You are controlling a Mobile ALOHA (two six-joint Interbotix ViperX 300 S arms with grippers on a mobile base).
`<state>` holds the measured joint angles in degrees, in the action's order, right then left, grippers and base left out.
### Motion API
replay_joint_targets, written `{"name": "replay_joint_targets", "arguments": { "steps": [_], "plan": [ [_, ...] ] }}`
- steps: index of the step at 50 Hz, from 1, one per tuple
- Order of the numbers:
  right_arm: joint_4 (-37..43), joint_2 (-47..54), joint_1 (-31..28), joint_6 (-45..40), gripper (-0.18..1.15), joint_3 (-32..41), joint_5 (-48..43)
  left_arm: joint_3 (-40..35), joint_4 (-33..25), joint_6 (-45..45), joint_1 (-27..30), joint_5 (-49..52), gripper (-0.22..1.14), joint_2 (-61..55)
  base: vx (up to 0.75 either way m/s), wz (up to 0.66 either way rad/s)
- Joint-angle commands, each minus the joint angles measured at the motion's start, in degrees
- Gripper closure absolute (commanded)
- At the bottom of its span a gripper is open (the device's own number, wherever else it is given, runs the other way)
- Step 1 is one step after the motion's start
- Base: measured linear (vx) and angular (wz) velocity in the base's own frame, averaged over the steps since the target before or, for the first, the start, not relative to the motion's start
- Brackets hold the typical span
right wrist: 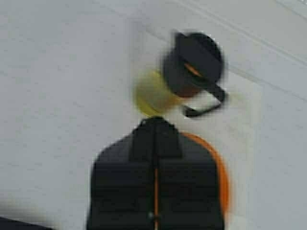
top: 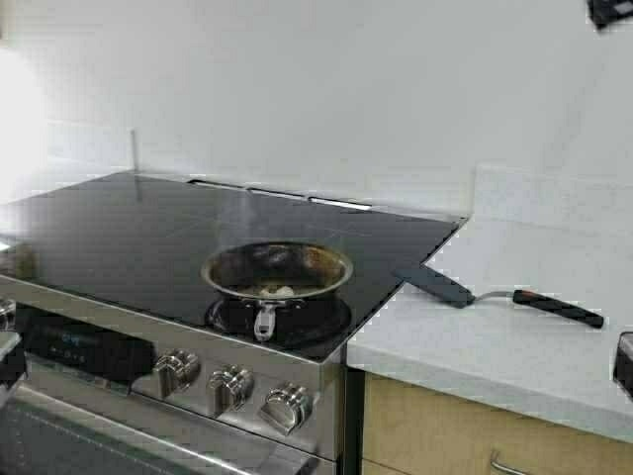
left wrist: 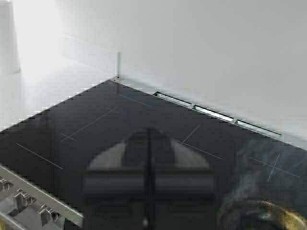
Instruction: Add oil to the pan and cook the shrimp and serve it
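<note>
The steel pan sits on the front right burner of the black cooktop, handle toward me, with thin smoke rising. A small pale shrimp lies inside it. The pan's rim also shows in the left wrist view. My left gripper is shut and empty, hovering over the bare cooktop beside the pan. My right gripper is shut and empty above the white counter. Just beyond its tips stands the oil jug with yellow-green oil and a black lid.
A black spatula with a red-marked handle lies on the white counter right of the stove. An orange bowl sits under my right gripper. Stove knobs line the front. A white wall stands behind.
</note>
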<state>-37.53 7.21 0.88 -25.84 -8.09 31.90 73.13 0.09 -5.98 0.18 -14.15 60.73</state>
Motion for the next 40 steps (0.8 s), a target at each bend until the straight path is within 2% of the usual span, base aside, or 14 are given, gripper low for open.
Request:
{"name": "replay_joint_targets", "arguments": {
  "steps": [1, 12, 19, 24, 27, 36, 40],
  "plan": [
    [9.05, -6.06, -1.76, 0.00, 0.91, -0.88, -4.83, -1.58, 0.00, -0.09, 0.00, -0.26, 0.89, -0.09, 0.00, 0.00],
    [20.65, -11.95, -5.01, 1.05, 0.91, -4.31, -9.14, -1.41, 0.00, -0.18, 0.00, -0.26, 0.89, 0.35, 0.00, 0.00],
    [29.27, -15.82, -8.70, 0.18, 0.90, -9.14, -11.34, -1.41, 0.00, -0.18, 0.00, -0.26, 0.89, 0.62, 0.00, 0.00],
    [37.35, -18.02, -11.07, 0.09, 0.86, -13.97, -16.17, -1.49, 0.00, -0.26, 0.00, -0.26, 0.89, 0.62, 0.00, 0.00],
    [41.31, -18.98, -12.48, 0.18, 0.78, -17.31, -20.48, -1.49, 0.00, -0.26, 0.00, -0.26, 0.89, 0.79, 0.00, 0.00],
    [53.09, -19.78, -17.23, -0.62, 0.31, -28.04, -32.26, -1.14, 0.00, -0.35, 0.00, -0.26, 0.89, 1.85, 0.00, 0.00],
    [58.18, -19.16, -19.78, -1.23, 0.15, -31.99, -37.09, -1.05, 0.00, -0.35, 0.09, -0.26, 0.89, 2.20, 0.00, 0.00]
  ]
}}
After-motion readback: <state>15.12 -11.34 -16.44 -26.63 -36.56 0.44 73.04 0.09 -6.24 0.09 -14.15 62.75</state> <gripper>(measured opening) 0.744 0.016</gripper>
